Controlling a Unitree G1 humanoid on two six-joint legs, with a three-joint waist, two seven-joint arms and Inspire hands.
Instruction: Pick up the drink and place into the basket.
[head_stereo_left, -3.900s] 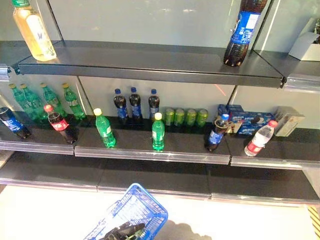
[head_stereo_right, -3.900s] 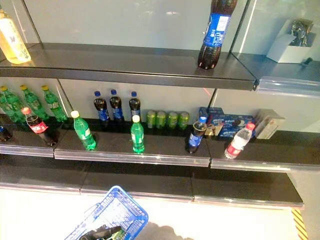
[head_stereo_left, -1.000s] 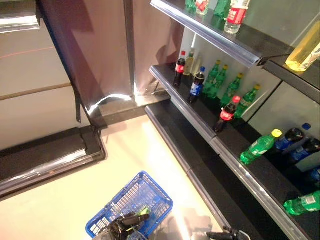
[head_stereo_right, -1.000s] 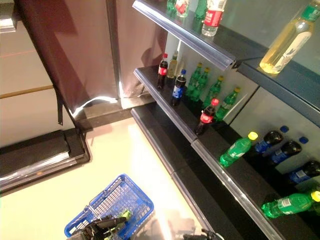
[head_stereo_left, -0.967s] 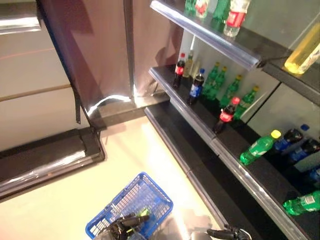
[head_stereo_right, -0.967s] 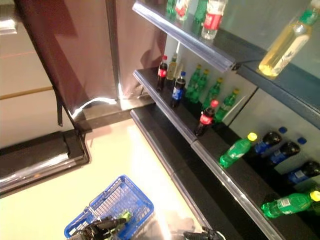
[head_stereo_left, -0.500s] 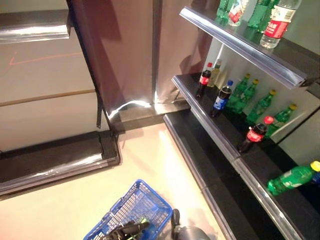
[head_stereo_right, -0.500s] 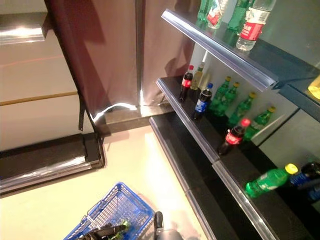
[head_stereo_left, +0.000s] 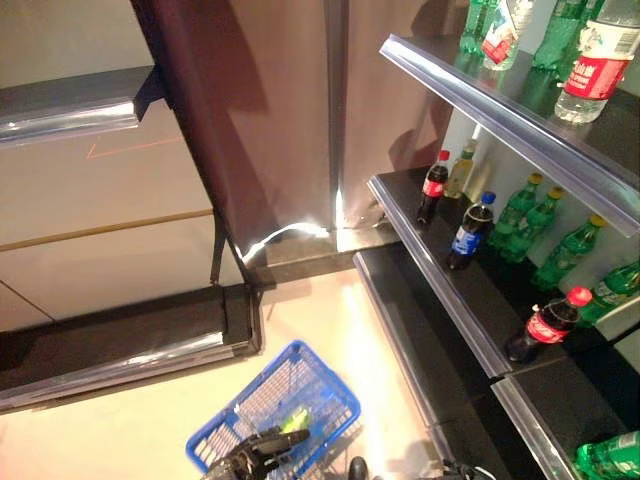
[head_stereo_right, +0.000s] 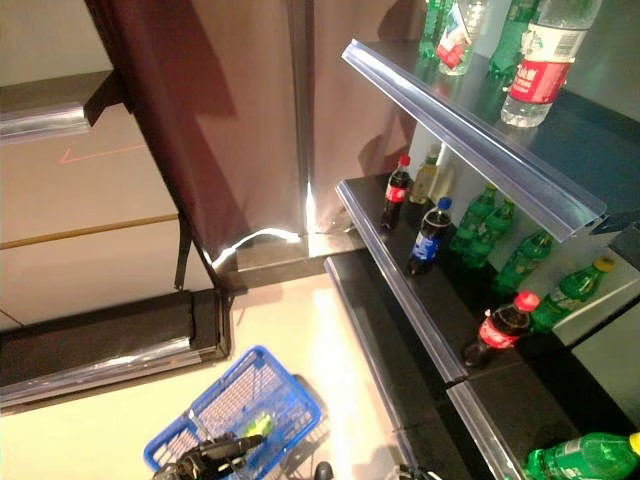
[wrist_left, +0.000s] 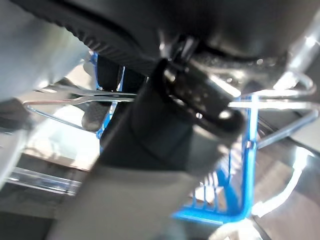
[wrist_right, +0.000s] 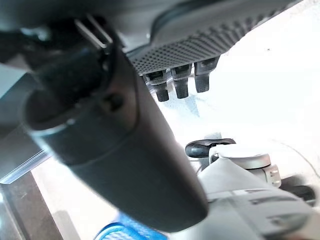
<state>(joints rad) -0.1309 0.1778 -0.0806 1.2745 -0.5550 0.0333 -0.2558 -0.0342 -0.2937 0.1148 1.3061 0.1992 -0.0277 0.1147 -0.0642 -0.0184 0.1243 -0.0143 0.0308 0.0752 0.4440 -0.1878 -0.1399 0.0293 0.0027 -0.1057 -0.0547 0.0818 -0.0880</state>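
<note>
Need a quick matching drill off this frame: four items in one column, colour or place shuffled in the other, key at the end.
Items:
1. basket
2. left robot hand
3. clear bottle with a red label
4. red-capped cola bottle nearest the camera

Places or colours:
A. on the upper shelf
B. blue mesh, over the pale floor
C. at the basket's near rim, on its handle
D. on the lower shelf, near its front edge

Pairs: 1-B, 2-C, 3-A, 4-D
</note>
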